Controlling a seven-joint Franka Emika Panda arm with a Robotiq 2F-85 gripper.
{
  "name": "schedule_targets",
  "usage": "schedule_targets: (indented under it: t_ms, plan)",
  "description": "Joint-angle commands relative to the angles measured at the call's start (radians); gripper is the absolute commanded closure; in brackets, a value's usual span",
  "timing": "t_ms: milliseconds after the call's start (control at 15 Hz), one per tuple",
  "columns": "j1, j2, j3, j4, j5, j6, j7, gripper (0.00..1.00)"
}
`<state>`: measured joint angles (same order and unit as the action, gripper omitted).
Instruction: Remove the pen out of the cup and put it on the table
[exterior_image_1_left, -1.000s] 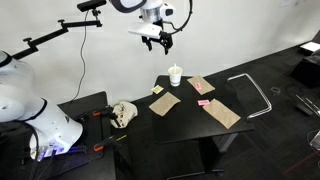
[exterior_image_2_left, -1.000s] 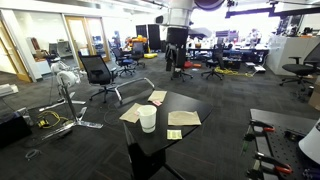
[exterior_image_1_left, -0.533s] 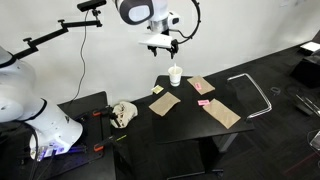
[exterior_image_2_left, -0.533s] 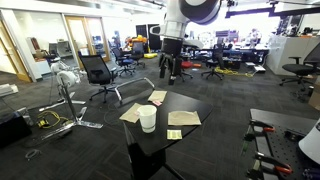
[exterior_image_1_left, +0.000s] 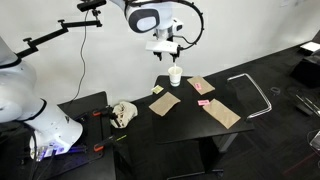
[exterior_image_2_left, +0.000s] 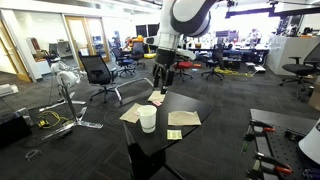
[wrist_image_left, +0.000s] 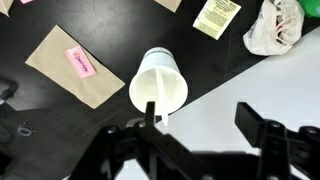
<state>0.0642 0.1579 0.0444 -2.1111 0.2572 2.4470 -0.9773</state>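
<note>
A white paper cup (exterior_image_1_left: 175, 75) stands on the black table (exterior_image_1_left: 190, 118) near its far edge. It also shows in the other exterior view (exterior_image_2_left: 148, 118) and in the wrist view (wrist_image_left: 158, 84). A thin pale pen (wrist_image_left: 156, 90) lies inside the cup, seen from above in the wrist view. My gripper (exterior_image_1_left: 170, 56) hangs open above the cup, a short way over its rim. It also shows in the other exterior view (exterior_image_2_left: 161, 82). In the wrist view the open fingers (wrist_image_left: 200, 116) stand wide apart, one finger over the cup's edge.
Several brown paper napkins (exterior_image_1_left: 164, 103) lie on the table, one with a pink note (wrist_image_left: 78, 63). A yellow-green packet (wrist_image_left: 216, 14) and a crumpled white cloth (wrist_image_left: 276, 24) sit nearby. Office chairs (exterior_image_2_left: 99, 74) and a grey bar frame (exterior_image_1_left: 255, 95) stand around.
My gripper has moved down and toward the cup, from high above the table's far side to just over the cup. It has begun to close. Nothing on the table has moved.
</note>
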Motion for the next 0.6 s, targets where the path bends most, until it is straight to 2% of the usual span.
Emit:
schedule_targets:
  t_ms: [0,67,200,267,533]
  plan:
    - [-0.028,0.052,0.039,0.050,0.011,0.017,-0.024,0.35]
    - [-0.032,0.063,0.047,0.059,0.012,0.019,-0.026,0.36]
    - [-0.039,0.087,0.058,0.078,0.009,0.023,-0.025,0.45]
    - [-0.043,0.098,0.062,0.086,0.009,0.024,-0.025,0.43]
    - [-0.059,0.151,0.077,0.132,0.000,0.021,-0.022,0.58]
